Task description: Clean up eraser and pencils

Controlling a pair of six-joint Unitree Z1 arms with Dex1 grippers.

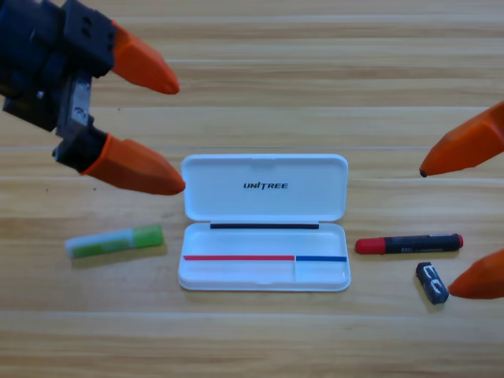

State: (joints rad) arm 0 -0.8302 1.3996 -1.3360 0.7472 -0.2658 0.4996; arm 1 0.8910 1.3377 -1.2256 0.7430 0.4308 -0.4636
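An open case [264, 228] lies in the middle of the desk [252, 339], its lid folded back away from me toward the far edge. To its left lies one stick [115, 241], a little apart from the case; to its right lies a pen [408, 244], with the eraser [431, 283] just beside and nearer than the pen's right end.

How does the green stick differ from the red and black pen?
The light-green and white stick lies left of the open white plastic case, tilted; the black pen with a red end lies right of it, nearly level. The stick looks shorter and thicker. Both rest on the wooden table, outside the case.
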